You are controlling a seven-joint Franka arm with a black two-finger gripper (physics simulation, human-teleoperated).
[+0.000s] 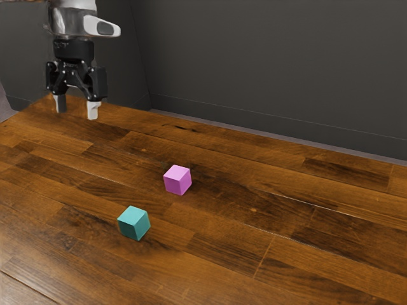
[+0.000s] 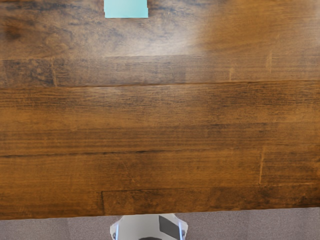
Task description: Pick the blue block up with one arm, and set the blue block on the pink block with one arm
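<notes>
The blue block [image 1: 133, 222], a teal cube, rests on the wooden table [image 1: 254, 190] toward the front. Its top face [image 2: 126, 8] peeks in at the wrist view's edge, well away from my hand. The pink block [image 1: 177, 179] sits a short way behind it and to the exterior view's right. My gripper [image 1: 76, 109] hangs high above the table's far left corner, open, with nothing between its two white-tipped fingers [image 1: 93, 111]. It is far from both blocks.
A dark grey wall [image 1: 286, 63] runs behind the table. In the wrist view the table's edge and grey floor [image 2: 260, 225] lie below my hand, with the robot's white base [image 2: 148, 227] there.
</notes>
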